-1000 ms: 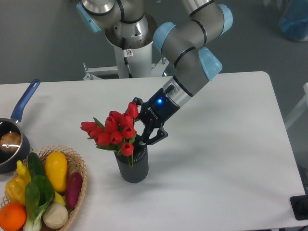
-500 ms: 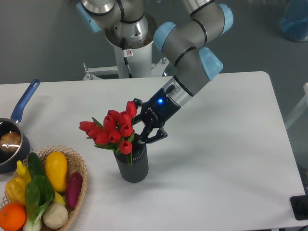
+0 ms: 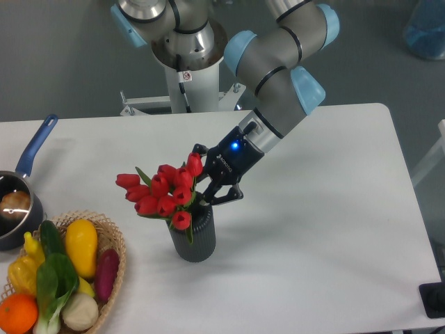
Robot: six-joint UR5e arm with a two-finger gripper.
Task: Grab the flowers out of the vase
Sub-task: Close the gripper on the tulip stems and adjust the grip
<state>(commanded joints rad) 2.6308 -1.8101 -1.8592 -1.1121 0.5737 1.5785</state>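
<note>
With the flowers (image 3: pixel 163 195) sitting in the vase (image 3: pixel 193 236) near the table's (image 3: pixel 334 229) middle, the gripper (image 3: pixel 206 186) is pinching their right side narrowly, though whether stems are caught I cannot tell, and may be risking tipping the vase.
</note>
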